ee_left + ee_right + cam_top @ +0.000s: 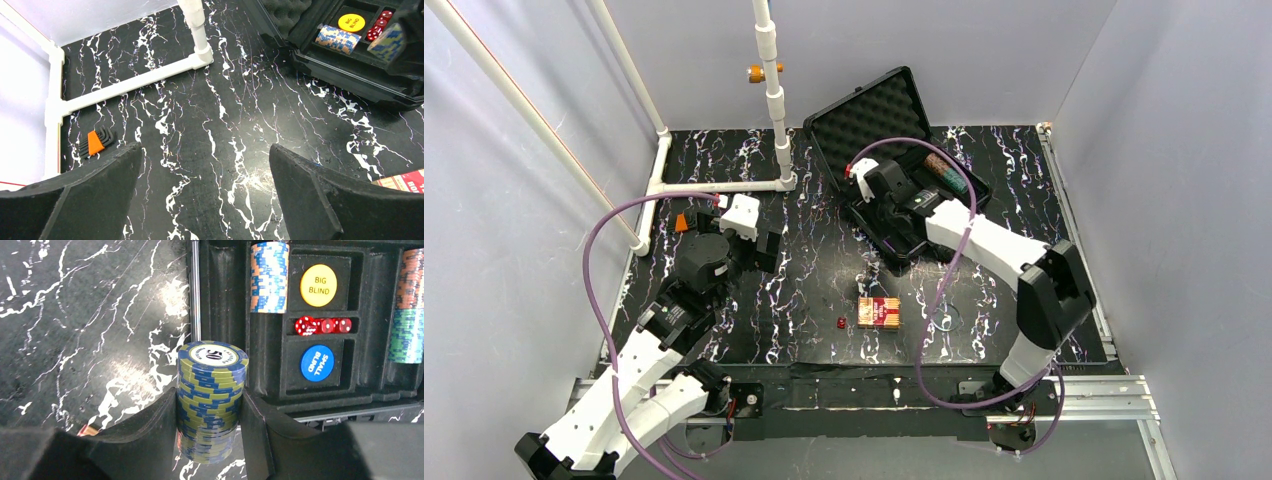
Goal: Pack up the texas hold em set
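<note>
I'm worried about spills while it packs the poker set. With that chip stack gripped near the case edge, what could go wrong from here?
The right gripper pinches the chip stack only by its sides, so chips could slip out and scatter. The stack is close to the rim of the case and may catch it rather than settle into the empty groove. The die and card box, loose on the table, could get knocked.
</note>
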